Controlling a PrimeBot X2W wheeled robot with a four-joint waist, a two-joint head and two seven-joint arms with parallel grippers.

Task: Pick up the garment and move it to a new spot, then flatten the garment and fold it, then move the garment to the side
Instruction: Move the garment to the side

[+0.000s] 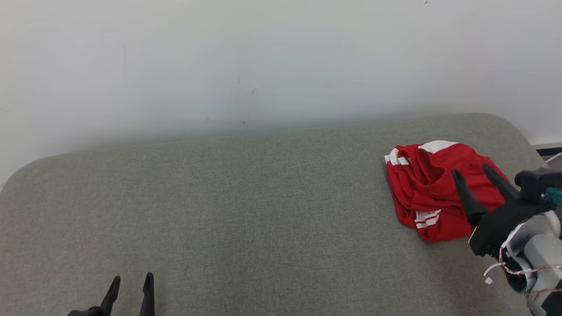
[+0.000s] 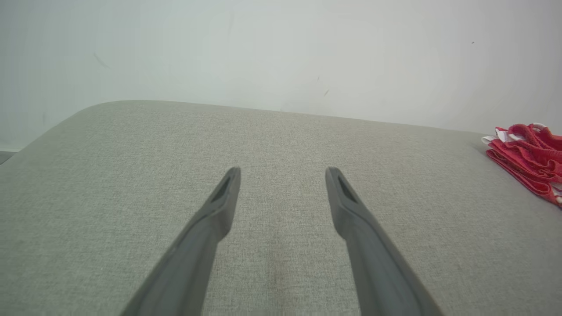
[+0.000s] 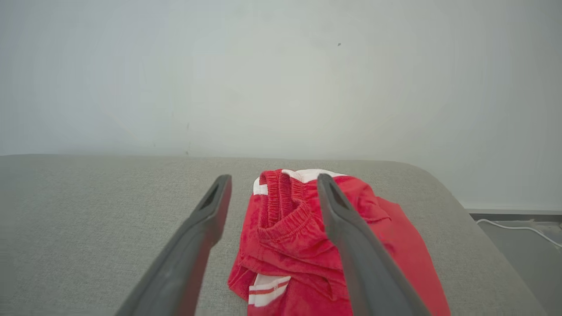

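One pair of red shorts [image 1: 421, 188], white-striped, lies crumpled at the grey cushion's [image 1: 263, 197] right end. Two grippers: right gripper [image 1: 471, 171] fingers apart, over the shorts; left gripper [image 1: 132, 277] fingers apart, empty, at the cushion's front left.

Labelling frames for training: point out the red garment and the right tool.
red garment [image 1: 421, 188], head view, crumpled middle.
right tool [image 1: 471, 170], head view, midway between its open fingertips.

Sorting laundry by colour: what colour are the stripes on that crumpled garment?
White, on the red garment; the stripes show best in the right wrist view.
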